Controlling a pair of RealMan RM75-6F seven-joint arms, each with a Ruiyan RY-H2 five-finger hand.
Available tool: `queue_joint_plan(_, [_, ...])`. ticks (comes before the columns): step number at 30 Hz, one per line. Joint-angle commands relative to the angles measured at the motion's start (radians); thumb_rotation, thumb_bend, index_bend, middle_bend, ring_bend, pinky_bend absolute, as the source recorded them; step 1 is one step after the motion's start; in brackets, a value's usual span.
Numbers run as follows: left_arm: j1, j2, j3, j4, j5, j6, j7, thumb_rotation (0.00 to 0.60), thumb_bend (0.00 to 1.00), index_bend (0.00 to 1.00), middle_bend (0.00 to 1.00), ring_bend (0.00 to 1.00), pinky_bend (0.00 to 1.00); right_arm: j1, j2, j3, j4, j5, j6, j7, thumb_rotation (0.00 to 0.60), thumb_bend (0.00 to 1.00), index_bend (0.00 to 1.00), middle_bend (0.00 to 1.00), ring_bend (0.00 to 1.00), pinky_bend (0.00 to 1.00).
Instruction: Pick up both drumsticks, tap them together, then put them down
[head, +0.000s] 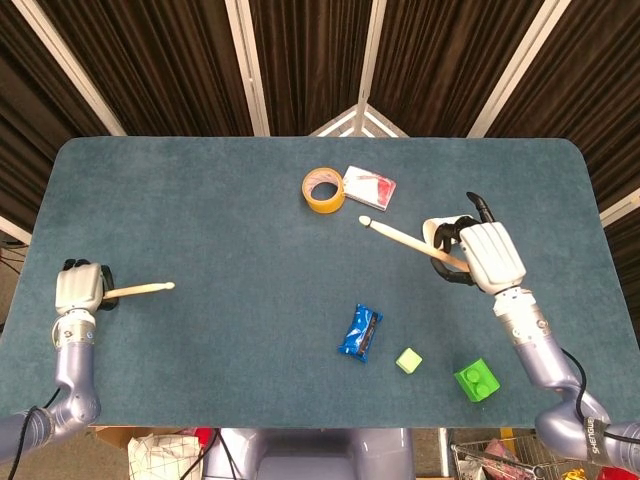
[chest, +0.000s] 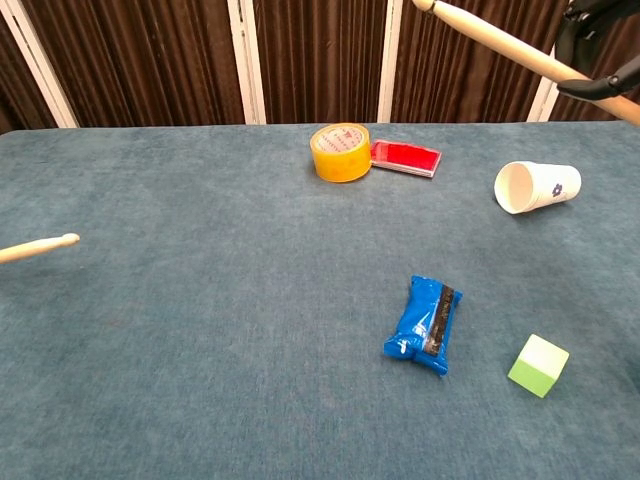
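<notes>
drumsticks stiff, light wood, gripped at butt ends: my left hand (head: 78, 288) wraps left drumstick (head: 140, 290) near desk's left edge; right hand (head: 488, 255) clamps right drumstick (head: 400, 235).

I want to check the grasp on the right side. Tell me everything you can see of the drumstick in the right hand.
The right drumstick is a slim, pale stick that looks like wood, with a small rounded tip. The right hand grips its butt end. It slants from the hand toward the tape roll's side of the table, tip leading. In the chest view it runs high across the curtains, so it looks held clear of the table, and nothing but the hand touches it.
</notes>
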Motion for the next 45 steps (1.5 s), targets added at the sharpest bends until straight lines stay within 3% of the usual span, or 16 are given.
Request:
queue_joint_plan(1, [-0.004,-0.01,-0.023,0.007,-0.007,0.001,0.01,0.6,0.39,0.62,0.63,0.19,0.11,-0.004,0.002,0.0,0.001,0.001,-0.002,0.004,0.6,0.49,0.71,0.65,0.44,0.01])
queue_joint_plan(16, [-0.018,-0.029,-0.059,-0.024,0.002,0.005,0.103,0.6,0.39,0.52,0.57,0.18,0.11,-0.017,0.008,0.011,0.01,0.001,-0.012,0.029,0.6,0.5,0.71,0.65,0.44,0.01])
queue_joint_plan(22, [-0.01,-0.011,-0.067,-0.046,0.009,0.002,0.111,0.6,0.39,0.37,0.45,0.1,0.1,-0.02,0.008,0.014,0.016,0.003,-0.017,0.029,0.6,0.5,0.71,0.65,0.44,0.01])
queue_joint_plan(26, [0.002,0.036,-0.098,-0.108,0.034,0.012,0.062,0.6,0.39,0.26,0.3,0.01,0.08,-0.014,0.0,0.019,0.032,0.01,-0.026,0.022,0.6,0.5,0.71,0.65,0.44,0.01])
queue_joint_plan(29, [0.023,0.086,-0.136,-0.172,0.083,0.031,-0.029,0.6,0.38,0.23,0.25,0.0,0.07,-0.007,-0.02,0.012,0.065,-0.002,-0.028,-0.013,0.6,0.5,0.71,0.65,0.44,0.01])
queue_joint_plan(36, [0.076,0.242,-0.193,-0.344,0.19,0.062,-0.182,0.6,0.38,0.22,0.19,0.0,0.06,0.02,-0.107,-0.032,0.196,-0.083,-0.015,-0.142,0.6,0.5,0.71,0.65,0.44,0.01])
queue_joint_plan(45, [0.137,0.394,-0.188,-0.501,0.343,0.095,-0.283,0.6,0.38,0.22,0.13,0.0,0.06,0.041,-0.266,-0.102,0.351,-0.149,-0.042,-0.227,0.6,0.5,0.71,0.65,0.44,0.01])
